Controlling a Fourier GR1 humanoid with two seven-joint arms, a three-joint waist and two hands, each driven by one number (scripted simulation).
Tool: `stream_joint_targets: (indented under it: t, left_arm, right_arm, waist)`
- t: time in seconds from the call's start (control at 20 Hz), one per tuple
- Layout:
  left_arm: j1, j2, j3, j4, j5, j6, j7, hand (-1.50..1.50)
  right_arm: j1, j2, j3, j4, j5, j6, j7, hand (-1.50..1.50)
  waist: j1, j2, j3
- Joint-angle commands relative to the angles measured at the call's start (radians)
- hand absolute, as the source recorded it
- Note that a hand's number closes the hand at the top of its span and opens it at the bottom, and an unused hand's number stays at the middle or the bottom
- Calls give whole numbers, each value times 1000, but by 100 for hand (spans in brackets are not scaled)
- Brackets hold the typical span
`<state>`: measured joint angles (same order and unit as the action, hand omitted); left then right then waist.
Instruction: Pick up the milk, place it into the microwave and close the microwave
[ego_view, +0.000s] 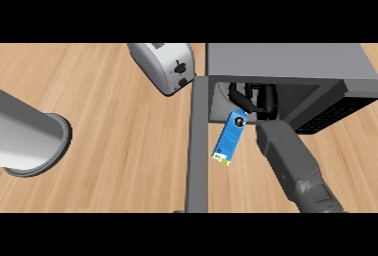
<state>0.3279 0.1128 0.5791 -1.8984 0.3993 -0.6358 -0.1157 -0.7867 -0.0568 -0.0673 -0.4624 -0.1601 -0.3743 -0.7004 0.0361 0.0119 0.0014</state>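
Blue milk carton (230, 138) hangs tilted at the microwave (295, 62) mouth, top pinched in my right hand (255, 100). Advise carrying it deeper and setting it level before releasing, clear of the door (198, 145).

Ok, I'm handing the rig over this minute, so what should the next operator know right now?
Right hand: reaching into the microwave opening, fingers curled on the top of the milk.
Left hand: not in view.
Milk: blue carton, tilted, top at the opening, lower end hanging out over the counter.
Microwave door: swung wide open.
Toaster stands left of the microwave.
Done: milk picked up.
Left: get the milk fully inside, let go, withdraw, close the door.
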Motion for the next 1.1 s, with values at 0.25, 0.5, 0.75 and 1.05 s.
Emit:
stream_joint_targets:
  t: [0.25, 0.5, 0.75, 1.05]
  left_arm:
    - [33, -1, 27, 32, 15, -57, -50, -150]
    - [-43, 27, 8, 73, 22, -25, -4, -150]
    - [-100, 49, -3, 71, 6, -5, 11, -150]
    - [-46, 39, 7, 73, -10, -55, -38, -150]
  right_arm:
    - [-177, -28, -11, 218, 85, -150, -70, 150]
    - [-216, -17, 54, 287, 189, -366, -93, 150]
    - [-278, -69, 54, 344, 214, -442, -37, 150]
    - [-273, -111, -2, 354, 177, -478, -14, 150]
  waist:
    - [27, 6, -1]
    - [34, 15, -1]
    - [43, 26, 0]
    - [63, 26, 1]
